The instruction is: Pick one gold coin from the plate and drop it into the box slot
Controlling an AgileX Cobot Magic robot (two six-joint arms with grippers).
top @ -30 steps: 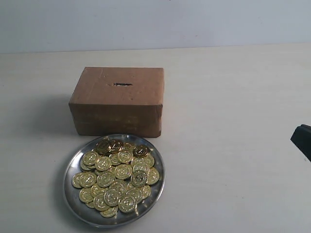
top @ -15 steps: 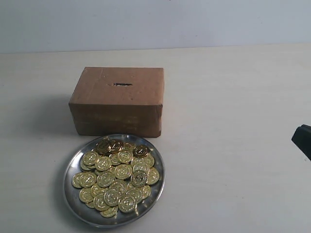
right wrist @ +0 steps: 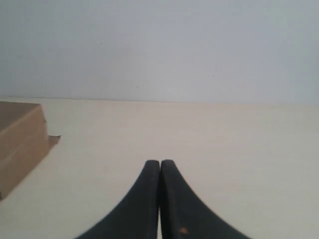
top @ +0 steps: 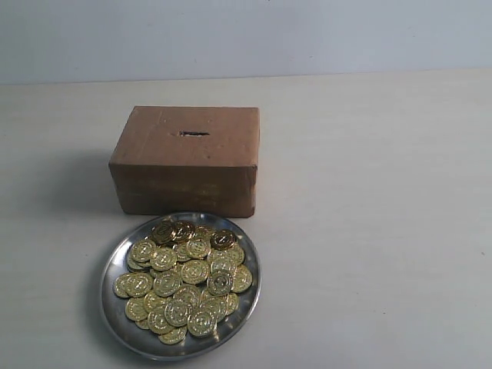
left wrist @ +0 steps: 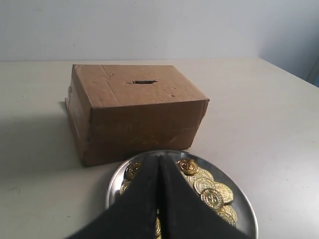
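Pulling the right gripper (right wrist: pixel 159 164) back out of the exterior view, jaws pressed together on nothing, cardboard box (right wrist: pixel 17 144) off to one side ahead. Hanging the left gripper (left wrist: pixel 158 162), likewise closed and empty, high and short of the gold coins (left wrist: pixel 212 196) heaped in the silver plate (left wrist: pixel 110 191), slot (left wrist: pixel 144 81) beyond the tips. Probably leaving the pick to the left.

Right hand (right wrist: pixel 159 164) now gone from the exterior view, its dark tip earlier poking in at the right edge and sliding slightly outward half a second ago, pale counter (top: pixel 477 219) showing at that spot instead.
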